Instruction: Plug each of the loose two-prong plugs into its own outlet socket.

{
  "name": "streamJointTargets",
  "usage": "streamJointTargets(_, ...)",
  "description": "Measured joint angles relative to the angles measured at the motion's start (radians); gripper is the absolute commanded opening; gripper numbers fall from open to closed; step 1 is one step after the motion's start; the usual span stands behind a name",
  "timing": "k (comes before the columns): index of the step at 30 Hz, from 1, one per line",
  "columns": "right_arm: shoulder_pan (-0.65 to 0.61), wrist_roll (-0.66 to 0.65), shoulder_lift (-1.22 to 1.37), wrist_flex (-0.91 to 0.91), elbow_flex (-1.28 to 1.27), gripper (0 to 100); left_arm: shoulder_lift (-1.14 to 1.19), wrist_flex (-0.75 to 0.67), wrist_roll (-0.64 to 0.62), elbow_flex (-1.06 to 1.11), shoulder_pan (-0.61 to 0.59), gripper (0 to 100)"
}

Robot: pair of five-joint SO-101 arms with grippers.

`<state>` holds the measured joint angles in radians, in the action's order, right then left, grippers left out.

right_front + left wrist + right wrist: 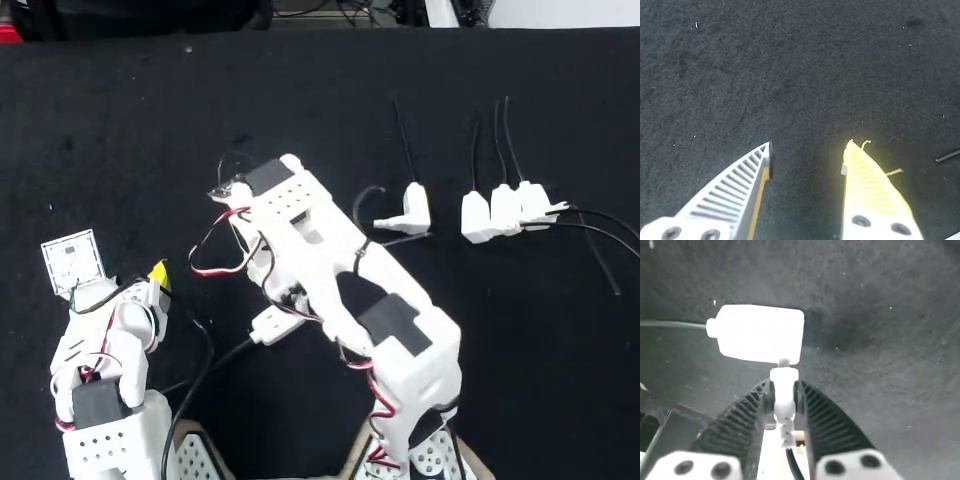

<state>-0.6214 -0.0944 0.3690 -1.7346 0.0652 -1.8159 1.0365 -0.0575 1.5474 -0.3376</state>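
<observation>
My right gripper (784,385) is shut on a small white two-prong plug (784,392). The plug's metal tip touches the side of a white outlet socket (760,333). How deep the prongs sit I cannot tell. A black cable leaves that socket's far end. In the high view the same socket (272,325) lies at centre-left, partly under the right arm (330,260). My left gripper (809,150) stands open over bare black cloth, one finger (747,175) white, the other yellow (867,180). Its yellow tip (158,272) shows at lower left, well apart from the socket.
A white plug-and-socket pair (408,212) lies right of centre. Three more white pieces (505,210) with black cables sit in a row at the right. A white square board is mounted on the left arm. Black cables run across the black cloth (130,130).
</observation>
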Motion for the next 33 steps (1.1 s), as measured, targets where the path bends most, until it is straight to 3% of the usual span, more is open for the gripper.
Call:
streamJointTargets(26, 0.002, 0.0, 0.044, 0.0, 0.015, 1.1, 0.0, 0.0, 0.0, 0.0, 0.0, 24)
streamJointTargets(33, 0.003, 0.0, 0.087, -0.002, 0.057, 1.1, 0.0, 0.003, 0.0, 0.0, -0.052, 24)
